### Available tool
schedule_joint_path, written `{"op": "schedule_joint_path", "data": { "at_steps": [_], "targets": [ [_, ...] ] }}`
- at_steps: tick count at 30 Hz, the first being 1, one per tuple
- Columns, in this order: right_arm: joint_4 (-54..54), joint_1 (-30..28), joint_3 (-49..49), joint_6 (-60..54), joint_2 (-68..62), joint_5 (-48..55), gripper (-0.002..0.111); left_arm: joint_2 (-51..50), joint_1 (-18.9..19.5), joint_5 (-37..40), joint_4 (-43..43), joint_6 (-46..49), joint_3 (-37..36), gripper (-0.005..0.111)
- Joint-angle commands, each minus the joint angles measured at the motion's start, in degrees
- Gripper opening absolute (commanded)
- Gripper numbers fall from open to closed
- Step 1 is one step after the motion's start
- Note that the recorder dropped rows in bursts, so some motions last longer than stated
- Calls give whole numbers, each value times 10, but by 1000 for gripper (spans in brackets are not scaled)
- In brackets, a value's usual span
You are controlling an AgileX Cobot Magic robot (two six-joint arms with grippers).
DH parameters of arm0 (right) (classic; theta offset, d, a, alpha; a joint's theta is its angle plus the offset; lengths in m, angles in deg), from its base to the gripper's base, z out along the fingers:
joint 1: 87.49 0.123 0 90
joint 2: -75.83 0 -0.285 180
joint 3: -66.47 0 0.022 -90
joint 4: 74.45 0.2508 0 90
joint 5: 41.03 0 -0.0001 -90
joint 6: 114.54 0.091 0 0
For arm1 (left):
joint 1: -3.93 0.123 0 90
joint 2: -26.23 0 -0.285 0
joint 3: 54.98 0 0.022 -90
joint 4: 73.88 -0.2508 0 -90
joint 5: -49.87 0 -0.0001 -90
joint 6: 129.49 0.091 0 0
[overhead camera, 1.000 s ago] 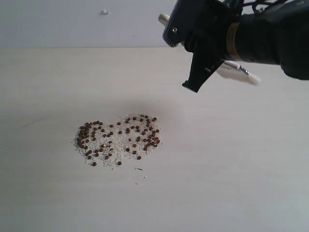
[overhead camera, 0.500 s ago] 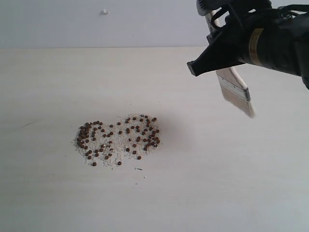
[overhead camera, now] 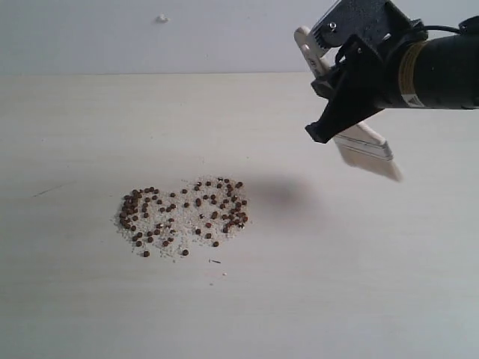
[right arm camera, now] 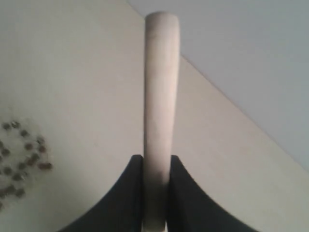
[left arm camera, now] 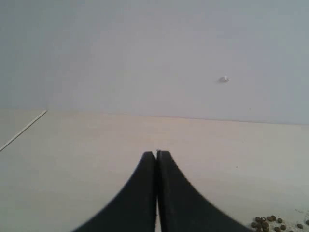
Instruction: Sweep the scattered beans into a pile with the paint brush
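Note:
The beans [overhead camera: 183,217] lie in a loose, wide patch among white grains on the pale table, left of centre; no compact pile shows. My right gripper [overhead camera: 334,120] hovers above the table to the right of them, shut on the paint brush [overhead camera: 363,142]. The handle end points up and left, and the white bristles [overhead camera: 372,160] hang down to the right, clear of the surface. The right wrist view shows the pale handle [right arm camera: 161,96] clamped in the right gripper [right arm camera: 156,159], with beans [right arm camera: 24,159] off to one side. My left gripper [left arm camera: 156,154] is shut and empty, with a few beans [left arm camera: 270,223] at that frame's corner.
The pale wooden table [overhead camera: 90,127] runs back to a grey wall. A small white speck [overhead camera: 162,18] sits on the wall, and the left wrist view shows the speck [left arm camera: 223,79] too. The brush's shadow [overhead camera: 288,194] falls just right of the beans.
My right arm has swung the brush round, from lying across to bristles pointing down and right, and it has moved slightly right. The beans have not moved.

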Motion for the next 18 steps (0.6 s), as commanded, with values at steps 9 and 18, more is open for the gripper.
{"op": "schedule_joint_path", "data": {
  "at_steps": [9, 18],
  "targets": [
    [863, 47, 155, -694, -53, -478, 0, 3, 1, 0, -1, 2, -1, 0],
    [1009, 118, 160, -752, -83, -496, 0, 3, 1, 0, -1, 2, -1, 0]
  ]
}}
